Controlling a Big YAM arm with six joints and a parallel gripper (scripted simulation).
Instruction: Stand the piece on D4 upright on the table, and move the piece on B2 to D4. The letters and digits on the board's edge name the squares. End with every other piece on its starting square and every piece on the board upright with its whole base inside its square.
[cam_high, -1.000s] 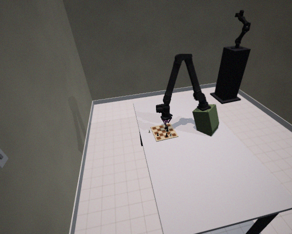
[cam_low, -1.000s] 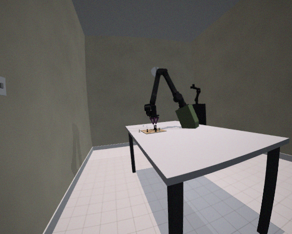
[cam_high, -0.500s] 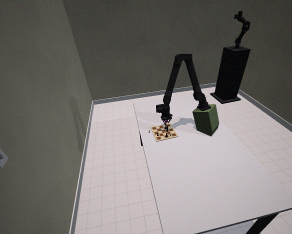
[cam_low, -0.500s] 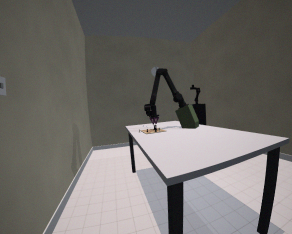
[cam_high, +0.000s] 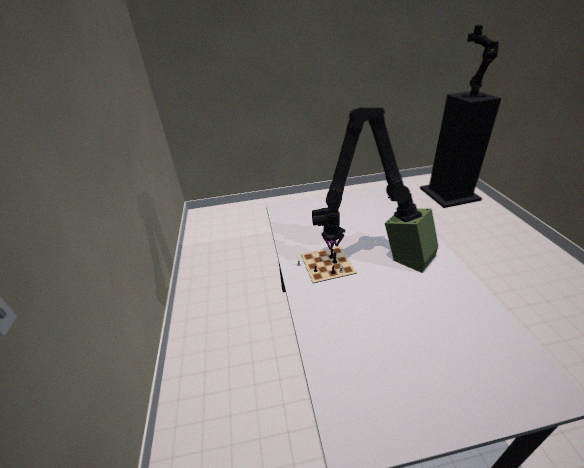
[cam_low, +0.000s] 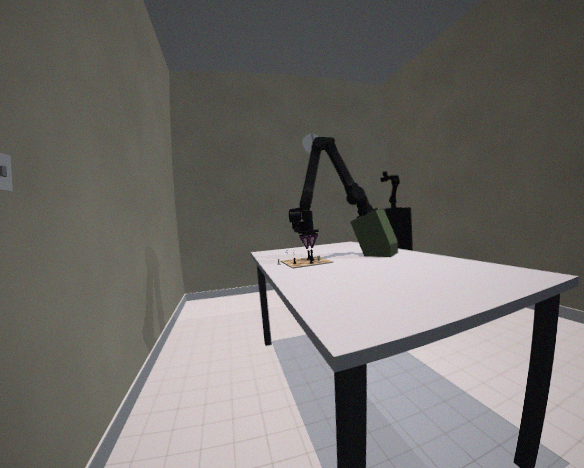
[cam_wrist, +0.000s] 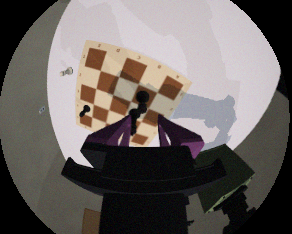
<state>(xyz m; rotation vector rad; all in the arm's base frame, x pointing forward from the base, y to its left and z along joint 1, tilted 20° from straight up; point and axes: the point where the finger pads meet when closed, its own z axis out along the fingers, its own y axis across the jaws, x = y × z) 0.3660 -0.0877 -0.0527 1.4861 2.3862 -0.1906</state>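
Observation:
The chessboard (cam_high: 314, 282) (cam_low: 295, 266) (cam_wrist: 81, 80) lies flat on the table. A small pale piece (cam_high: 298, 263) (cam_low: 278, 261) (cam_wrist: 66, 71) is on the table just off the board's left edge, upright in the top view. My gripper (cam_high: 332, 247) (cam_low: 308, 247) (cam_wrist: 144, 118) points down over the board, partly open, with nothing seen held. A black piece (cam_high: 331, 254) (cam_wrist: 142, 96) stands upright under or just beyond the fingertips, with another black piece (cam_high: 334, 259) close by. The edge labels are too small to match squares surely; the fingers hide part of the board in the wrist view.
A black piece (cam_high: 315, 269) (cam_low: 295, 261) (cam_wrist: 86, 109) stands near the board's left side. Another black piece (cam_high: 333, 270) and a grey piece (cam_high: 341, 269) (cam_low: 318, 258) stand at the near side. The green arm base (cam_high: 412, 240) (cam_low: 374, 235) is to the right.

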